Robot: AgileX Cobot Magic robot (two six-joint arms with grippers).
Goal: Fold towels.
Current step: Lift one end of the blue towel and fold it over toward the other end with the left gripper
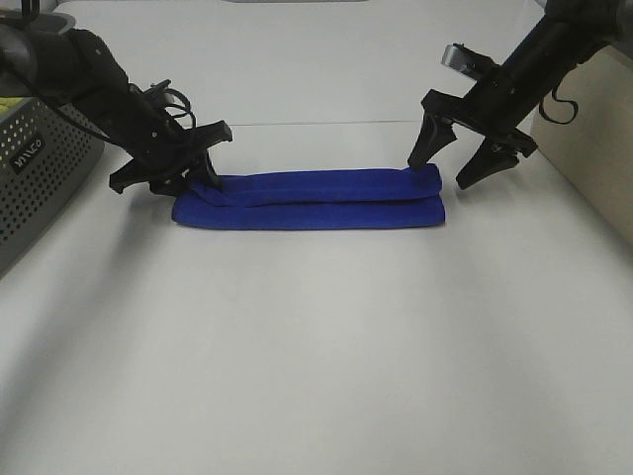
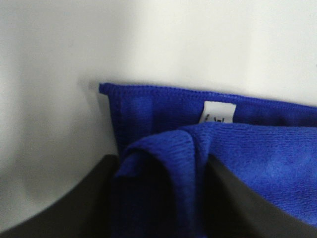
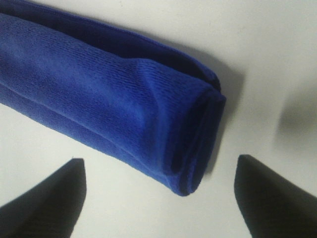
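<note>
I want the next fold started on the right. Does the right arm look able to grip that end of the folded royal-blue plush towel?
Probably yes: the right gripper hangs open, its fingers either side of the right end of the royal-blue plush towel, and nothing else lies between.

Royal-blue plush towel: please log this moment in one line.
royal-blue plush towel: folded strip on white table; left gripper: jaws pinch one end; right gripper: jaws open astride other end

My overhead view is bright and evenly lit; the white table [image 1: 316, 346] glares softly, with a faint shadow under the towel [image 1: 307, 213]. Both wrist views look soft to me, the left one hazy, and the dark fingers [image 3: 54, 198] blur up close.
</note>
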